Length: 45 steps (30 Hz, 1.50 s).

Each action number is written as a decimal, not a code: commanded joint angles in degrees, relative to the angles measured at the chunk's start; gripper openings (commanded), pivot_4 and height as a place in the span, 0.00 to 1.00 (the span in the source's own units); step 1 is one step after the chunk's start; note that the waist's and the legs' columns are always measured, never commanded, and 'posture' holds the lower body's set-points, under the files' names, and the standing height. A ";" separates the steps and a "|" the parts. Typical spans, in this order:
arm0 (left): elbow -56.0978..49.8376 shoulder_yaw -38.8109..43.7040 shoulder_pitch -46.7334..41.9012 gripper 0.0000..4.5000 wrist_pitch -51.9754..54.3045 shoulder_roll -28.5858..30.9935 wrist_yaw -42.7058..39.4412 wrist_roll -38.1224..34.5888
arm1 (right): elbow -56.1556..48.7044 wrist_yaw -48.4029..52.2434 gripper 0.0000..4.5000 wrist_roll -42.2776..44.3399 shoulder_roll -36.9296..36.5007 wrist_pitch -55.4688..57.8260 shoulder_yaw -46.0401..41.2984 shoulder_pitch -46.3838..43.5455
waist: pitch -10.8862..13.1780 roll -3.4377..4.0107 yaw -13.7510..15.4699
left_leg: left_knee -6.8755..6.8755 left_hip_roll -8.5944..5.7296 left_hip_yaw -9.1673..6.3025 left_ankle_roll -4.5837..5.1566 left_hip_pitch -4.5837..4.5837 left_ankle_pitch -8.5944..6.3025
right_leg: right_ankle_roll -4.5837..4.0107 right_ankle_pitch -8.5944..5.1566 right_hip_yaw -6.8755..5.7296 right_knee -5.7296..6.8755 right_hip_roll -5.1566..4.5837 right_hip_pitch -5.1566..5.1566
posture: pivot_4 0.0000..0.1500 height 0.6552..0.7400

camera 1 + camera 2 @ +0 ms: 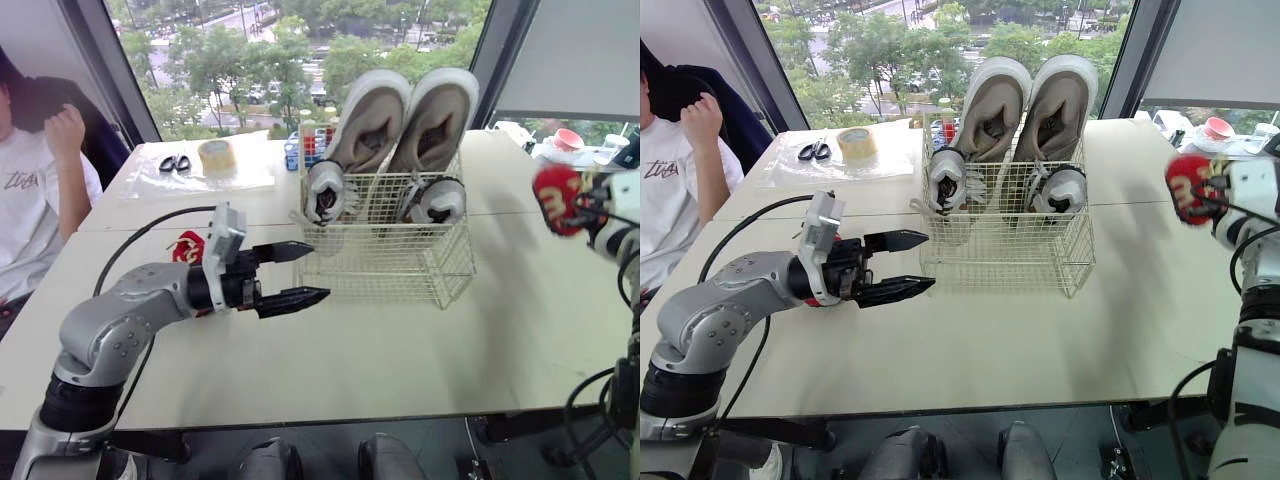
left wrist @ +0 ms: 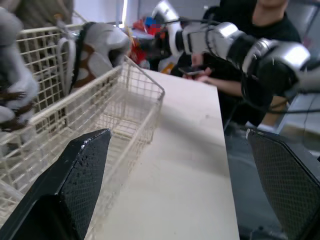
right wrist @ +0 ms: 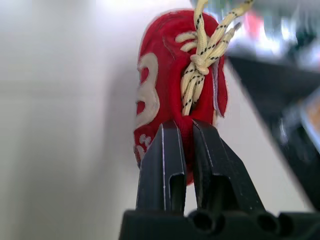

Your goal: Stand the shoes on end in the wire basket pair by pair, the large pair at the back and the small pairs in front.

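Left gripper point(image 1: 320, 272), wide, beside wire basket point(image 1: 400, 262) corner

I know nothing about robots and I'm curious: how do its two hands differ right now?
The left gripper is open and empty; the right gripper is shut on a red shoe. The left gripper hovers high over the table beside the wire basket; the right gripper is held lower, farther off on the basket's other side. Both have two black fingers.
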 commanded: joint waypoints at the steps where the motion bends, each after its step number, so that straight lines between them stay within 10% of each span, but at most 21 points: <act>1: 3.27 1.92 -3.92 1.00 1.56 -0.22 -1.81 -3.21 | -29.16 2.69 0.01 7.57 -0.61 3.40 -6.61 5.89 | 0.05 -0.05 0.25 | -0.08 0.00 -0.05 -0.05 -0.01 0.00 | -0.02 -0.06 0.00 0.01 0.02 -0.03 | 1.00 1.00; 12: 25.49 0.24 -21.56 1.00 6.69 -1.30 -14.10 -2.73 | -61.14 12.94 0.01 12.12 -9.74 0.11 -9.63 12.18 | 0.66 -1.05 0.06 | -0.36 -0.12 -0.22 0.08 0.14 -0.05 | -0.44 -0.27 -0.07 -0.09 0.04 0.07 | 1.00 1.00; 32: 32.65 -0.01 -29.48 1.00 13.33 -4.36 -21.00 -1.55 | -56.34 25.00 0.01 -1.44 -8.01 -37.03 6.30 12.79 | 1.30 -1.87 -0.02 | -0.38 -0.11 -0.25 0.11 0.07 -0.07 | -0.53 -0.33 -0.07 -0.15 -0.02 0.03 | 1.00 1.00; 38: 29.67 1.44 -26.43 0.34 15.27 -4.48 -19.56 -2.51 | -55.90 25.04 0.00 -0.45 -7.97 -33.86 7.33 11.22 | 1.41 -1.90 -0.02 | -0.38 -0.10 -0.26 0.10 0.07 -0.06 | -0.54 -0.33 -0.06 -0.13 -0.03 0.00 | 1.00 1.00; 41: 29.22 3.57 -25.29 0.06 16.53 -5.17 -16.96 -4.24 | -56.96 24.49 0.25 2.57 -8.20 -26.73 6.60 11.86 | 1.46 -1.92 -0.01 | -0.38 -0.10 -0.27 0.10 0.06 -0.06 | -0.55 -0.33 -0.04 -0.12 -0.05 0.00 | 1.00 1.00; 45: 27.11 9.01 -21.91 0.04 18.19 -8.14 -9.64 -8.39 | -62.70 17.49 0.71 30.44 -10.44 4.09 -0.11 15.27 | 1.49 -1.96 0.24 | -0.38 -0.11 -0.33 0.10 0.04 -0.06 | -0.57 -0.33 -0.06 -0.11 -0.31 0.00 | 1.00 1.00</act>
